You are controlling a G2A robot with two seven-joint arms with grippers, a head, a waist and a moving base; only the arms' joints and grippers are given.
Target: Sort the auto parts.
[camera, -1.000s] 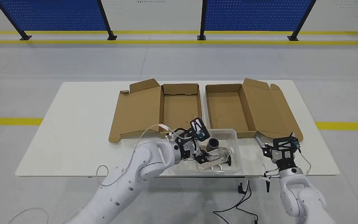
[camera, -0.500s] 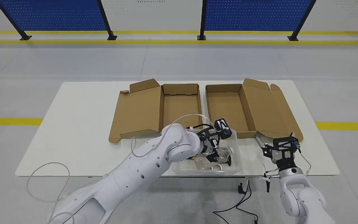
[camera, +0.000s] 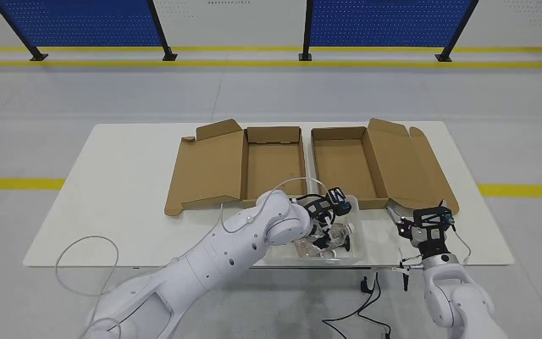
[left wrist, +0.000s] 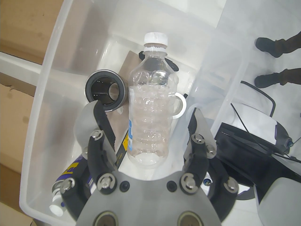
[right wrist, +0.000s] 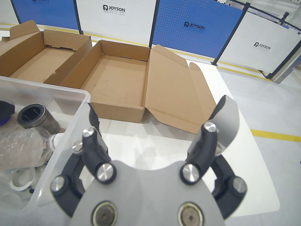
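Coming down from above within the last second, my left gripper (left wrist: 145,109) now hangs inside the clear plastic bin (left wrist: 47,71), while my right gripper (right wrist: 158,106) has kept its place beside the bin over the white table (camera: 110,195). Both sets of fingers are spread wide and hold nothing. A clear plastic bottle with a white cap (left wrist: 150,90) lies in the bin between my left fingers, just beside a black-and-steel cylindrical bushing (left wrist: 104,92). I judge this the reach before a first pick. Next comes a short descent and a gentle squeeze on the thin bottle, then a carry towards the two open cardboard boxes (camera: 273,161).
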